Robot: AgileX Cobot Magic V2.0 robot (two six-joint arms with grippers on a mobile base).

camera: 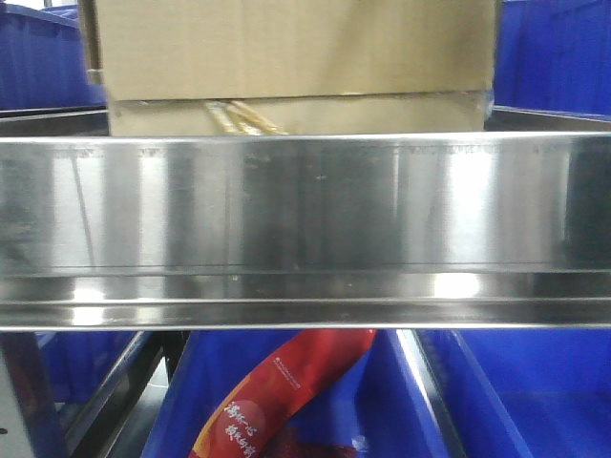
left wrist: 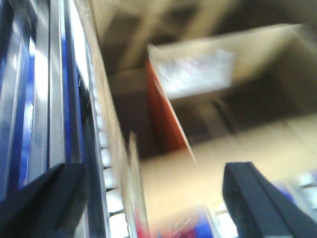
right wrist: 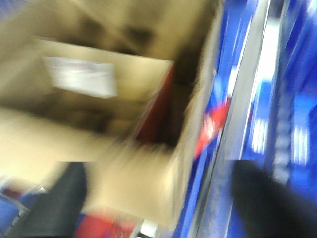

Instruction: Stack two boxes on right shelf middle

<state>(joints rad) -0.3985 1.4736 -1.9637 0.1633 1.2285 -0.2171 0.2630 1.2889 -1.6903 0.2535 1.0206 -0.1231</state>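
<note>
With both grippers [left wrist: 148, 198] [right wrist: 153, 198] spread apart, the upper box [camera: 296, 48] could slip off the lower box [camera: 382, 113] if nudged.

Upper box [camera: 296, 43] cut off by top edge above the shelf rail [camera: 305, 205]; rail hides lower box [camera: 382, 114] base. Both wrist views blurred; white label [right wrist: 79, 75] unreadable.
</note>
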